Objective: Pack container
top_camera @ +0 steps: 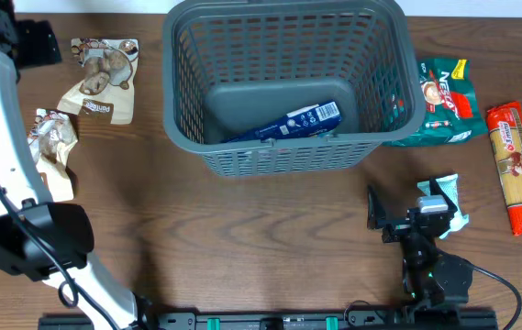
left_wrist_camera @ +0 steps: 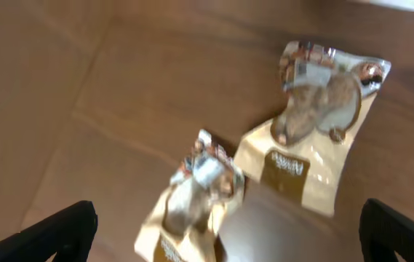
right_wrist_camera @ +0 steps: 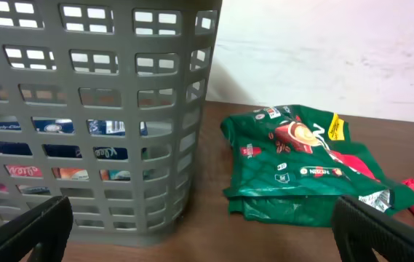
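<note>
We are looking down on a brown wooden table (top_camera: 242, 238), where the large dark grey plastic basket with slotted lattice walls (top_camera: 270, 158) is sitting toward 12 o'clock. A flat blue packet (top_camera: 288, 122) is lying inside it along the near wall. At the basket's 3 o'clock a green foil coffee bag (right_wrist_camera: 301, 164) is resting just beside it, and a long red pasta packet (top_camera: 520, 165) is lying farther out. At its 9 o'clock two tan snack pouches (left_wrist_camera: 316, 131) (left_wrist_camera: 192, 204) are lying near each other. The left gripper (left_wrist_camera: 228, 233) is hovering over them with its jaws spread wide, holding nothing. The right gripper (right_wrist_camera: 207, 229) is facing the basket wall from above the table, its jaws also wide apart and holding nothing.
</note>
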You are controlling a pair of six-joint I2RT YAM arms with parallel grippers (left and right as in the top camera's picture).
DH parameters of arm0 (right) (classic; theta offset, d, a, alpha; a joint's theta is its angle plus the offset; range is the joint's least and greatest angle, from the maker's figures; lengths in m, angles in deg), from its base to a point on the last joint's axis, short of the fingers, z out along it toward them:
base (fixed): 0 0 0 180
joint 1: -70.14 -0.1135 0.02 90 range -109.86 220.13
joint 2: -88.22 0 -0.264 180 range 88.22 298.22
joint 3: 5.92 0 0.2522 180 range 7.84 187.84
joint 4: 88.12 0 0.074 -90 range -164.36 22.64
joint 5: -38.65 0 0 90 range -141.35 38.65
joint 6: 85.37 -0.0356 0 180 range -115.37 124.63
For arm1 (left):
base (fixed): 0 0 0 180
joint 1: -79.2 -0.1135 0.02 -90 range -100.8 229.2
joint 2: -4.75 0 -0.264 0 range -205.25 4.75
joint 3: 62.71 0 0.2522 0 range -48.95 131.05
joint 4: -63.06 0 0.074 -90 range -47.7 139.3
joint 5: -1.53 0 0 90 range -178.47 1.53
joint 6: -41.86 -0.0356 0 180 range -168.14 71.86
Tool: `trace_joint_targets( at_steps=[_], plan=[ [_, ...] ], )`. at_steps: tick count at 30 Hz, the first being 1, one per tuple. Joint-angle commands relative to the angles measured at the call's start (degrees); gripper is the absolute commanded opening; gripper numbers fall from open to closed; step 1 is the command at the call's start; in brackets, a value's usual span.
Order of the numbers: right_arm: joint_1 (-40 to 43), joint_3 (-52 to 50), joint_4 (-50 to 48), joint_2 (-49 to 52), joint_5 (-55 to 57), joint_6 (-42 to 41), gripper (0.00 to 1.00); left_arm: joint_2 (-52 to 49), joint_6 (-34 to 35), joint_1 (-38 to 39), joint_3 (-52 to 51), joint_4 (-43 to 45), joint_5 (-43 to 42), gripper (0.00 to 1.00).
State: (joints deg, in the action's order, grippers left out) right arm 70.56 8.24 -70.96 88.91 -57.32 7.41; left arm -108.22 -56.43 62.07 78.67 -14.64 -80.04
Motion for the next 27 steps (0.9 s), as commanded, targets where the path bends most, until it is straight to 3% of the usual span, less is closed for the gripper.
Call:
trace_joint_targets(
  at_steps=[1, 11, 22, 27],
  plan=[
    [0.35, -0.09, 0.24, -0.37, 0.13, 0.68, 0.99, -2.27, -6.19, -0.74, -0.04, 2.97, -4.35, 0.98],
    [0.35, -0.09, 0.24, -0.37, 0.13, 0.68, 0.99, -13.4, -14.16, -4.04, -0.04, 10.69, -19.23, 1.0],
    [0.35, -0.09, 0.24, -0.37, 0.13, 0.68, 0.99, -23.5, -22.88, -4.39, -0.04, 13.79, -28.46, 0.99],
    [0.35, -0.09, 0.24, -0.37, 0.13, 0.68, 0.99, -24.48, -25.2, -4.31, -0.04, 17.57, -28.26, 0.99]
  ],
)
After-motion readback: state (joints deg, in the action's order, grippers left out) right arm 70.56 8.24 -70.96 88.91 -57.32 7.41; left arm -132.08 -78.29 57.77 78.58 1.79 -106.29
